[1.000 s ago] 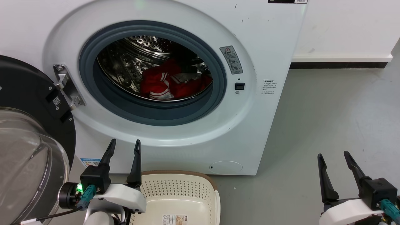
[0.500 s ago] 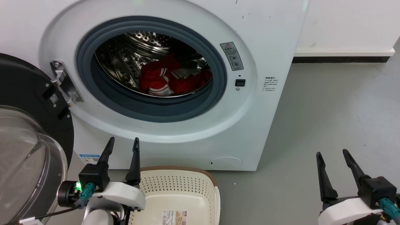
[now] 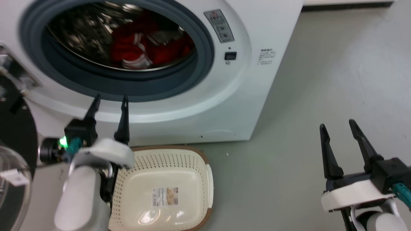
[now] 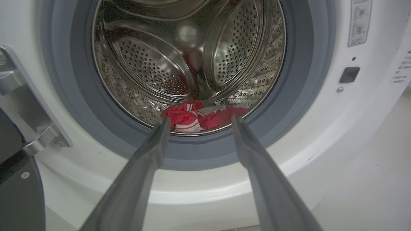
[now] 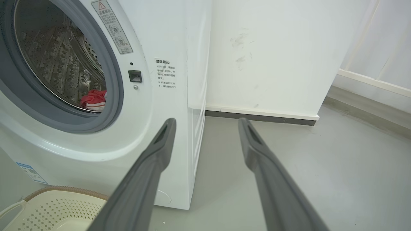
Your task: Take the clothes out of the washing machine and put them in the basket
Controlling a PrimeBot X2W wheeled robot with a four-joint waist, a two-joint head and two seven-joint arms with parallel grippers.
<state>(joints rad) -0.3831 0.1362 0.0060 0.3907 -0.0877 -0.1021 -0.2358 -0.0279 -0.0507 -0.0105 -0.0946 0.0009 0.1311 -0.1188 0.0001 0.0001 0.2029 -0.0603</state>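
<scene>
Washer: the washer [image 3: 250, 96] stands on the floor [image 3: 321, 80] with its porthole facing the robot, so the mouth is free to reach into.
Door: the door [image 3: 13, 134] hangs swung out at the left, beside the left arm. I judge it narrows how far that arm can swing outward.
Drum: the drum [image 4: 151, 64] is steel and perforated, and its curve gathers the load at the bottom.
Basket: the basket [image 3: 167, 160] sits on the floor just in front of the washer, below the porthole. It holds only its label [image 3: 165, 196] and seems placed so a garment drawn out has a short way to fall.
Clothes: the clothes [image 3: 135, 45] are red with white stripes. They lie heaped low in the drum near the front lip, all inside the washer and none in the basket.
Left tool: the left tool [image 3: 110, 96] has its fingers apart and holds nothing. It is raised before the lower gasket, above the basket's back corner. In the left wrist view its fingers frame the clothes — lined up, it seems, for a reach in.
Right tool: the right tool [image 3: 336, 123] has its fingers apart and is empty. It is well off to the right over bare floor, aimed past the washer's side — likely kept clear of the mouth.
</scene>
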